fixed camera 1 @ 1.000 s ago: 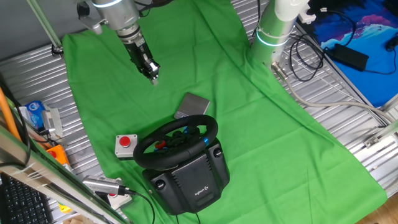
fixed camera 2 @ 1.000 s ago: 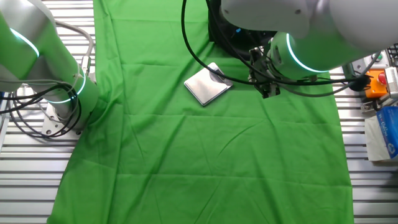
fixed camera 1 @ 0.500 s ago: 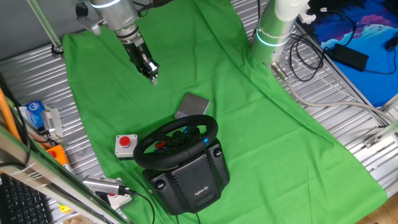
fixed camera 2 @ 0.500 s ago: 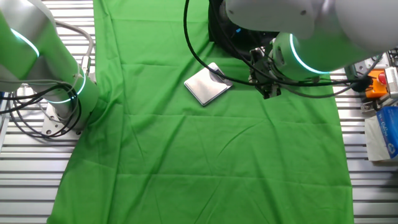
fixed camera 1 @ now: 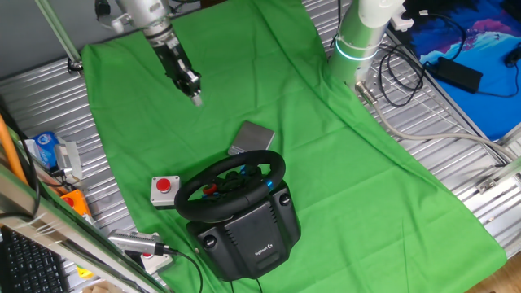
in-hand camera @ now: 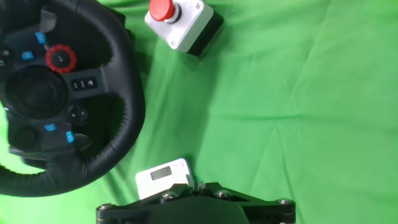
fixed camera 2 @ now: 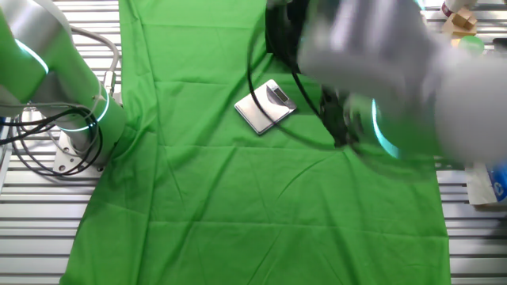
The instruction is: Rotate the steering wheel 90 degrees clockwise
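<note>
Approach is judged to be the step in hand, since the gripper hangs in the air well apart from the steering wheel, up the green cloth from it, with nothing held. The steering wheel is seated on its bulky black base near the cloth's lower edge in one fixed view; a grey box with a red button is set just beside the wheel's rim, and a small silver scale lies just behind the wheel, between it and the gripper. In the hand view the wheel is seen at the left, the button box just past its rim and the scale near the lower edge. The fingers are pressed together: they are small in one fixed view, blurred in the other, but shown at the lower edge of the hand view. For the step to be done well, the scale should be passed over without contact, the rim should be met at a bare stretch away from the button box, and the fingers should be placed across the thick rim so that it can be carried round clockwise along its own arc, not dragged sideways against the base.
</note>
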Action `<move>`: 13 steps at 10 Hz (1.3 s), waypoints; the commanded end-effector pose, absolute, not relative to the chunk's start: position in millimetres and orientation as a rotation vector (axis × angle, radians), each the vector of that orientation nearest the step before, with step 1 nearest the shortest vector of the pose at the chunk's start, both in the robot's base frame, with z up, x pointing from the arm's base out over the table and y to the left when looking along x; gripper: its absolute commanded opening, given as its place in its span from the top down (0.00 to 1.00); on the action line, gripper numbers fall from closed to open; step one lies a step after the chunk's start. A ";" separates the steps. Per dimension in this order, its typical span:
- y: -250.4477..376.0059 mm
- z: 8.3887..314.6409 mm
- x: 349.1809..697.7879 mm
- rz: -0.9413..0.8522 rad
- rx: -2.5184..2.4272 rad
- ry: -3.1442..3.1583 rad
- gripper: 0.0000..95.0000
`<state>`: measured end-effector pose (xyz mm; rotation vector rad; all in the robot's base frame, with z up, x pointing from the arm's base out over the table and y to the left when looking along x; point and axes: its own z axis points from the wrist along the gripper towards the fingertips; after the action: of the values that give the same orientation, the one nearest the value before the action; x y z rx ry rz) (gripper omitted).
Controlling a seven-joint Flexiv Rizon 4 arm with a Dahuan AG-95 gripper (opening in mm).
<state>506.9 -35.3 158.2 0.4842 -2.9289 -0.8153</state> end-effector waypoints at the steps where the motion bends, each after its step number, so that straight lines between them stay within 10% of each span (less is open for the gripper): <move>1: -42.4 155.2 518.2 -0.899 0.440 -2.921 1.00; 13: 13.8 151.3 522.4 -0.803 0.277 -2.957 1.00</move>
<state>520.6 13.3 151.2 0.2757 -2.9608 -0.7964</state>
